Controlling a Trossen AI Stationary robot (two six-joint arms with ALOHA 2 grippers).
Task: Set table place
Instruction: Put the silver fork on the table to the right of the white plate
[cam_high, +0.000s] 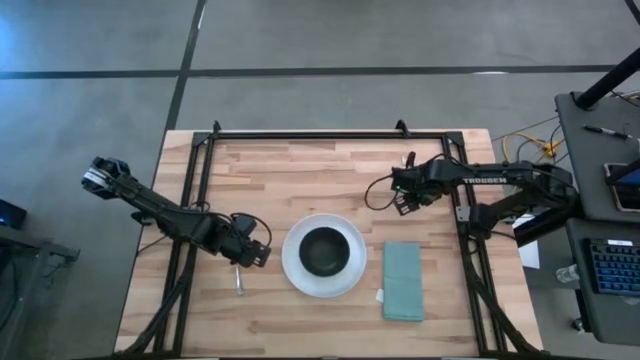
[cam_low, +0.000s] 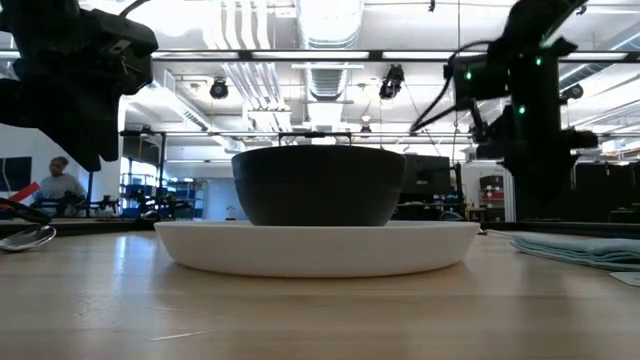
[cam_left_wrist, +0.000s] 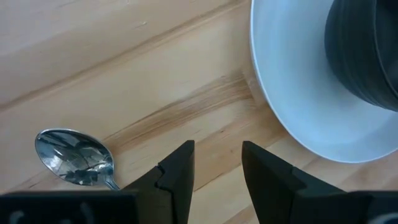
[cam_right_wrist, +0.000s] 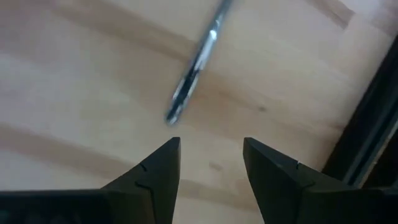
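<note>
A round white plate (cam_high: 296, 268) lies at the table's middle near the front, and a black bowl (cam_high: 323, 250) stands in it. A folded teal napkin (cam_high: 403, 281) lies flat to the plate's right. A silver spoon (cam_high: 238, 281) lies to the plate's left, its bowl showing in the left wrist view (cam_left_wrist: 74, 157). My left gripper (cam_left_wrist: 217, 149) is open and empty over the bare wood between spoon and plate (cam_left_wrist: 298, 106). My right gripper (cam_right_wrist: 211, 146) is open and empty over the table's far right part (cam_high: 405, 197). A slim silver utensil handle (cam_right_wrist: 194, 62), blurred, lies just beyond its fingertips.
A black metal frame (cam_high: 330, 134) runs along the table's far edge and down both sides. In the low view the plate (cam_low: 318, 250) with the bowl (cam_low: 318, 185) stands in the middle, the spoon (cam_low: 25, 238) to the left and the napkin (cam_low: 580, 248) to the right. A person (cam_low: 58, 185) sits far behind.
</note>
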